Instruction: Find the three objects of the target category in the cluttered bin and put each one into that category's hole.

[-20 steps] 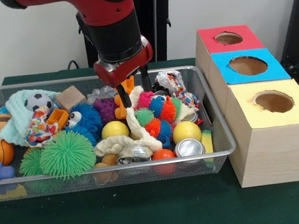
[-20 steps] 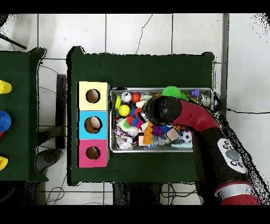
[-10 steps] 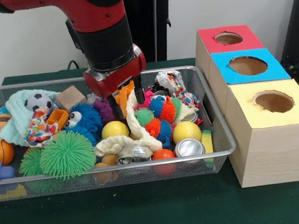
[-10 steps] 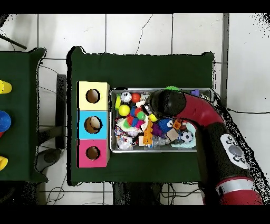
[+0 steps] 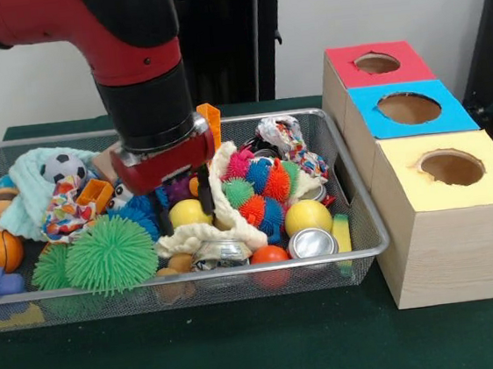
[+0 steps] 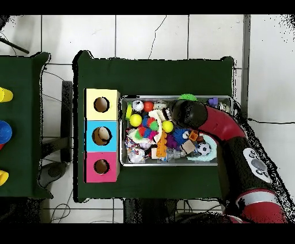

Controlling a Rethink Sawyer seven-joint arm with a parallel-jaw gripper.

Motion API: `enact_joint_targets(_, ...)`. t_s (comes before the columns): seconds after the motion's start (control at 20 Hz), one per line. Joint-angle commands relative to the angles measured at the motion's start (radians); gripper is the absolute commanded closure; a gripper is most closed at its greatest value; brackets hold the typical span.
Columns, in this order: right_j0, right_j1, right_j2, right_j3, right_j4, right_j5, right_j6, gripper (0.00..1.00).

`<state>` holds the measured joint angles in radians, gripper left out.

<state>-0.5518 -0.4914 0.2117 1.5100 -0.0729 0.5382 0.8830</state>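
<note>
From the front. Looking at the claw point(image 5: 184, 216): low inside the wire bin point(image 5: 237, 266), two dark fingers point(image 5: 205, 193) spread apart, nothing pinched between them. Right under it, a yellow ball point(image 5: 188, 213), next to a blue fuzzy toy point(image 5: 146, 195) and a white cloth rope point(image 5: 222, 206). Cannot tell which kind of toy to hunt for; going by where the claw hangs, maybe the balls. Probably light and smooth, that ball, and quick to roll or slip away. Best to squeeze it across its fat middle, straight from above, without catching the rope. Off to the side of the bin, three boxes with holes: red point(image 5: 377, 63), blue point(image 5: 409, 107), yellow point(image 5: 451, 167).

Compared with half a second ago: moved toward the green spiky ball point(image 5: 110, 253) side and sunk lower. No more orange toy point(image 5: 211, 123) between the fingers; now poking up behind the wrist.

From above. Only the round end of the red arm point(image 6: 185, 113) to see here, with the claw hidden under it. Same yellow ball point(image 6: 167, 126) just beside it, out in the open. Something pale already down in the blue box's hole point(image 6: 101, 135).

Compared with before: slid away from the boxes, so the ball shows whole now, not tucked against the arm's edge.
</note>
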Motion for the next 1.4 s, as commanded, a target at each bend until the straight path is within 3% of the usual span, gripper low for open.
enact_joint_targets(0.05,0.004,0.079,-0.106,0.026,0.093,-0.135,0.437,0.0)
enact_joint_targets(0.4,0.023,0.08,-0.185,0.052,0.16,-0.165,0.494,0.0)
enact_joint_targets(0.85,0.015,0.088,-0.149,0.09,0.138,-0.221,0.5,0.0)
enact_joint_targets(1.1,0.007,0.115,-0.127,0.129,0.178,-0.31,0.562,0.0)
enact_joint_targets(1.4,0.031,0.151,-0.156,0.123,0.245,-0.363,0.598,0.0)
